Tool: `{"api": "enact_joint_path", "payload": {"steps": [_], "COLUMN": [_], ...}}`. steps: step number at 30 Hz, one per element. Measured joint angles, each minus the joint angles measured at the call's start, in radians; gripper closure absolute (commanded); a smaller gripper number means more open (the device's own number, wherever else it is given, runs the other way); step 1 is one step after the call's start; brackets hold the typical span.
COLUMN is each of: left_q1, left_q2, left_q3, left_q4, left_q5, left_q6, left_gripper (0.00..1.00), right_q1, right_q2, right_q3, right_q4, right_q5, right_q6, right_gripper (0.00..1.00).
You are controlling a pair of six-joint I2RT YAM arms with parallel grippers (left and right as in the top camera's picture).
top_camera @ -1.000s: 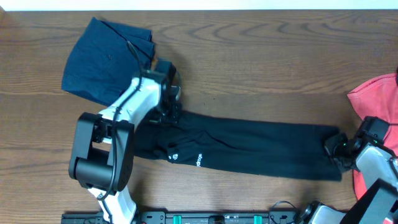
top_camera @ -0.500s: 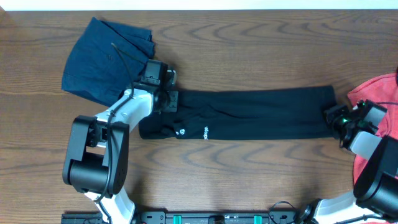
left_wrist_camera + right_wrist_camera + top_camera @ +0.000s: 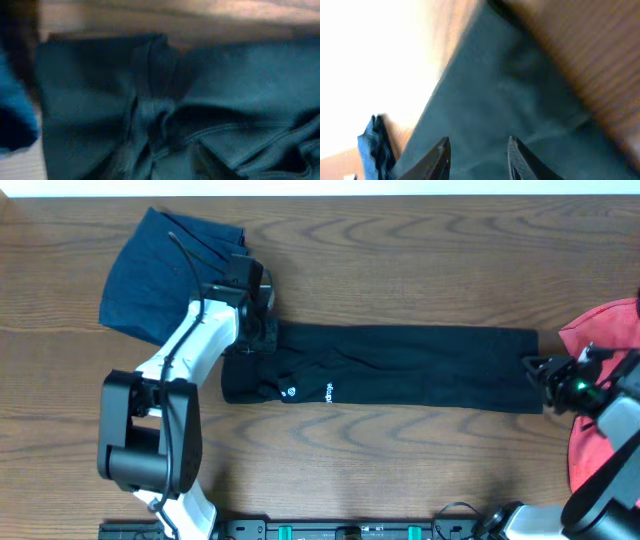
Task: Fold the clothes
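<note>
Right jaws spread at black T-shirt (image 3: 420, 365) 3 o'clock end | left jaws at 9 o'clock end, I can't tell state

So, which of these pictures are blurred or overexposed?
Overhead view: sharp, evenly lit. Left wrist view: dim and soft, too close to the black cloth T-shirt. Right wrist view: blurred, its upper left washed out white.

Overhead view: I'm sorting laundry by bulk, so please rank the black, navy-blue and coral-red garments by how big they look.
Largest: the black cloth garment, laid out as a long strip.
Next: the navy-blue cloth garment, bunched and clearly smaller.
Smallest as seen: the coral-red cloth garment, but the frame edge cuts it off, so its real size is unsure.
</note>
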Motion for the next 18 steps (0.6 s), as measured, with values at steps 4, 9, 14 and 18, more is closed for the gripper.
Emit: {"api": "enact_joint_path", "payload": {"steps": [4,9,14,18], "left_q1": [0.000,0.000,0.000,0.000], "left_q2": [-0.071,-0.188,-0.269,-0.291], "left_q3": [0.021,0.028,0.029,0.029], "left_q4": [-0.087,-0.169,-0.201,-0.201], "left_q5": [0.000,0.000,0.000,0.000], "left_q6": [0.006,0.001,0.001,0.001], "left_gripper": [0.28,0.24,0.24,0.24], "right_q1": [0.010,0.011,0.011,0.011], "right_q2": [-0.019,-0.019,0.009,0.092], "right_q3": [0.191,0.309,0.327,0.327], "right_q4": [-0.281,-0.282,-0.249,-0.298], "right_q5": [0.116,0.293,0.346,0.364], "right_q6": [-0.051,-0.153,-0.323,-0.389], "right_gripper": [0.58,0.43,0.38,0.37]}}
